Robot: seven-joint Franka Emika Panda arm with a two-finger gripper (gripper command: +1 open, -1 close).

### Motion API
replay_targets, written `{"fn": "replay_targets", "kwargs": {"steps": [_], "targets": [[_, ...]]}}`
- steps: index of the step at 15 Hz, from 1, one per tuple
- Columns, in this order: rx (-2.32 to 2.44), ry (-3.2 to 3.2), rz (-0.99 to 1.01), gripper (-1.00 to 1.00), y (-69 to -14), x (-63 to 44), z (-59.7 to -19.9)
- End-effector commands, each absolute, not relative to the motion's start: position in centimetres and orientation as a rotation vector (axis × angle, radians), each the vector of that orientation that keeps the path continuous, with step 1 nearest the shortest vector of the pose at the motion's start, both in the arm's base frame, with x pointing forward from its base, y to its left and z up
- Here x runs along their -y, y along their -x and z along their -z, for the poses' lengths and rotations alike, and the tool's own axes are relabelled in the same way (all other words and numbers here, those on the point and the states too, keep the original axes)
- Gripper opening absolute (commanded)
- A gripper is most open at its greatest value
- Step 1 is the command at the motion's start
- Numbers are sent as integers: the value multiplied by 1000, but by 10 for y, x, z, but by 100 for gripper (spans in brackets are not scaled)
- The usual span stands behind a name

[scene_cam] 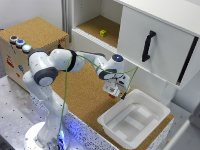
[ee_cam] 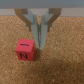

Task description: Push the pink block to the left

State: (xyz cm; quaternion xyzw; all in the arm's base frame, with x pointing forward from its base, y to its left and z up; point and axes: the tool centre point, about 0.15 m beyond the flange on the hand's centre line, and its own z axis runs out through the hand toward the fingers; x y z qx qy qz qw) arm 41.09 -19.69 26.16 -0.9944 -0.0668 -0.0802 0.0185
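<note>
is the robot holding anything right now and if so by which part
Nothing is held. The tool is shut with its fingers together, held above and to one side of the small pinkish-red cube block on the cork surface, not around it.

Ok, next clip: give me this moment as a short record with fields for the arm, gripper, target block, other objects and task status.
arm: one Franka, reaching over the cork tabletop
gripper: gripper with fingers close together, tips pointing down well above the cork, holding nothing
target: pink block on the cork, below the fingertips and off to one side; no contact
other objects: white tray at the exterior view's right; yellow-green block on the cabinet shelf; box with coloured buttons at the exterior view's left
task status: gripper above and to one side of the block; whether the push has begun cannot be told
</note>
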Motion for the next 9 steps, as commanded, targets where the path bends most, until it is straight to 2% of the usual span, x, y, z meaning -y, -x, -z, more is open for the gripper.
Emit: {"fn": "replay_targets", "kwargs": {"steps": [1,9], "targets": [[224,3048,176,-100,-440,199,-228],[311,3067,101,-100,-448,182,-206]]}}
